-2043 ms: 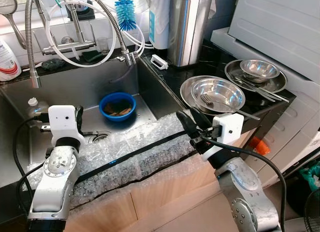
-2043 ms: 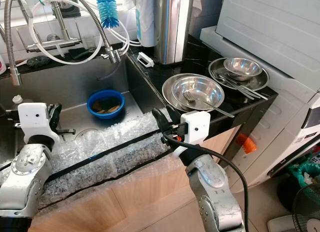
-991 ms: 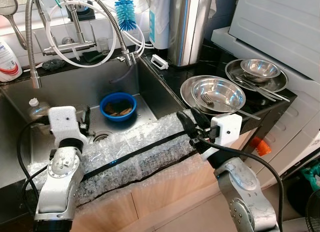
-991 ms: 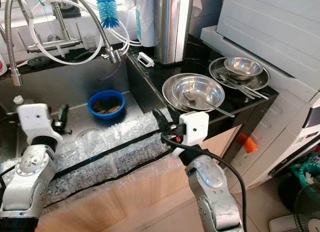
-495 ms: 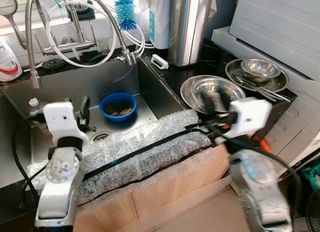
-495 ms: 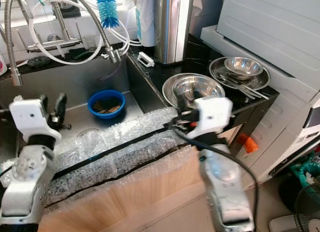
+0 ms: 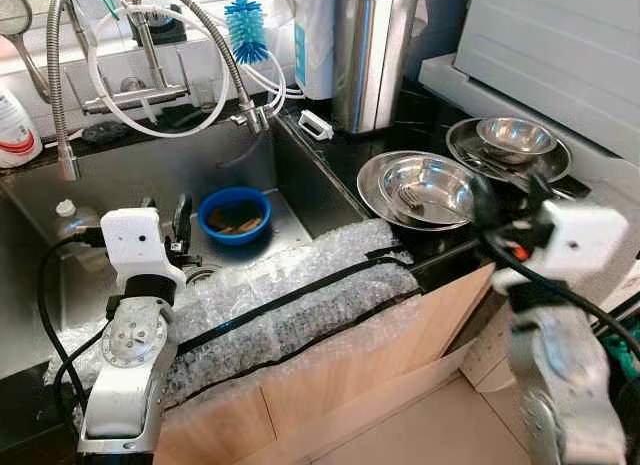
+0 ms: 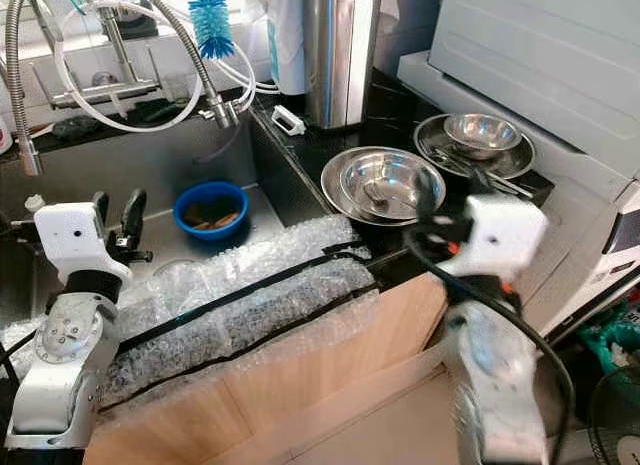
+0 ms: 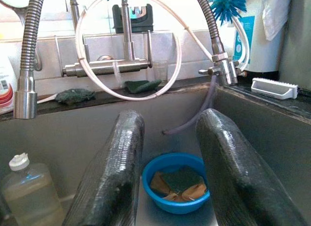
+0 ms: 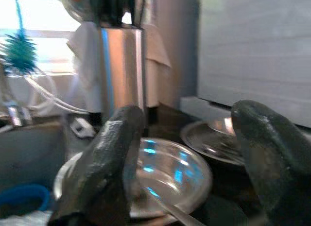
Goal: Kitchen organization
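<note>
Right gripper (image 10: 184, 153) spread wide and empty, blurred in the head views, hovering just off the counter's front edge beside the steel bowl (image 7: 430, 188). Bowl nested in a wider steel plate (image 7: 375, 190), fork (image 8: 378, 198) lying inside it, tines down in the hollow. Beyond the bowl, toward the white appliance, a second steel plate (image 7: 466, 145) carrying a small bowl (image 7: 515, 137) and more cutlery. Behind the bowl, a tall steel canister (image 7: 372, 55) at the back of the counter. Left gripper (image 9: 167, 172) also parted wide with nothing between the fingers, poised over the sink (image 7: 150, 175) on the far side of the bowl, aimed at a blue bowl (image 7: 233, 214) with brown scraps on the sink floor. Bubble wrap (image 7: 290, 305) padding the sink's front rim. Step in hand, by the look of it: the approach to the dishware, nothing yet gripped. Next move likely a reach in over the steel bowl's rim, or a pinch on the fork handle; a thin, shiny edge, so a steady, square closing called for, slippage the obvious risk.
</note>
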Tool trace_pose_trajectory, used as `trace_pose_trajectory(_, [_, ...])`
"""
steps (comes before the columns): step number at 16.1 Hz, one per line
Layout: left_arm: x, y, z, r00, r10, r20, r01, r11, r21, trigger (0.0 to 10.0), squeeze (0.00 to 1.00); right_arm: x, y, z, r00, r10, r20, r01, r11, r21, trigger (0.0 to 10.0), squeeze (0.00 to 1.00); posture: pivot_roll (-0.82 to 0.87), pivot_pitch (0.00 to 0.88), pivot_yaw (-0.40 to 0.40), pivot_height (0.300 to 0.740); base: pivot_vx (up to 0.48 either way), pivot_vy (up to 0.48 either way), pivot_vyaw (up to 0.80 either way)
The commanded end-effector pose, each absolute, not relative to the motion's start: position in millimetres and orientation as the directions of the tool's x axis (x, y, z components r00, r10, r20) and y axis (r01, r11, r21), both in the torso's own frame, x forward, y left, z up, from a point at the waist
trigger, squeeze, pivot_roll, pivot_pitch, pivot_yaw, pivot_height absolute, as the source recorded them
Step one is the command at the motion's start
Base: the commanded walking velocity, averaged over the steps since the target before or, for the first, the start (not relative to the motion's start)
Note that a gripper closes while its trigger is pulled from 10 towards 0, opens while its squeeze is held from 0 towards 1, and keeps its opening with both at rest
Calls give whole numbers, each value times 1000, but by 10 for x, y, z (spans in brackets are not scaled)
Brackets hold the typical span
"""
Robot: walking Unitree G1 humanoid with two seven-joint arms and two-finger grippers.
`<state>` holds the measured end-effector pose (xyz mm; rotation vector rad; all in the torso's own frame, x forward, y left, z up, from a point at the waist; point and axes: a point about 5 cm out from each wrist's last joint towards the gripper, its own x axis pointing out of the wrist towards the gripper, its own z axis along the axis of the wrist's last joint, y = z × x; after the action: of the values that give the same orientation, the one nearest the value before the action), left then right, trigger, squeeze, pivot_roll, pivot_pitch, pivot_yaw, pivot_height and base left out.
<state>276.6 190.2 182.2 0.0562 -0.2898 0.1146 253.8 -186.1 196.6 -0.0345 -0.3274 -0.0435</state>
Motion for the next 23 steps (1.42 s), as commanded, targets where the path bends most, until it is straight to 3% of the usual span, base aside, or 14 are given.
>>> trace_pose_trajectory(1, [2762,1915,1810,950,102,294,-126,990,64,10000,0,2498,-1896,2032,938,-50,344,66,997,-36,10000,1000,-63,0,26,740,0,0,0])
trace_pose_trajectory(5, [2765,1882,1788,953,92,289,-117,991,71,10000,0,2475,-1904,1944,947,-57,315,73,996,-41,10000,1000,-61,0,24,740,0,0,0])
trace_pose_trajectory(6, [2763,1877,1784,953,89,288,-115,991,74,10000,0,2487,-1899,1917,952,-54,302,70,997,-44,10000,0,-63,0,23,740,0,0,0])
trace_pose_trajectory(13, [2771,1885,1736,958,92,271,-120,989,89,10000,0,2589,-1897,1663,983,-77,168,73,997,28,10000,0,-58,4,20,740,0,0,0])
trace_pose_trajectory(23, [2766,1890,1714,959,87,270,-121,987,110,10000,0,2751,-1728,1549,991,-30,127,14,993,120,10000,0,-53,10,18,740,0,0,0])
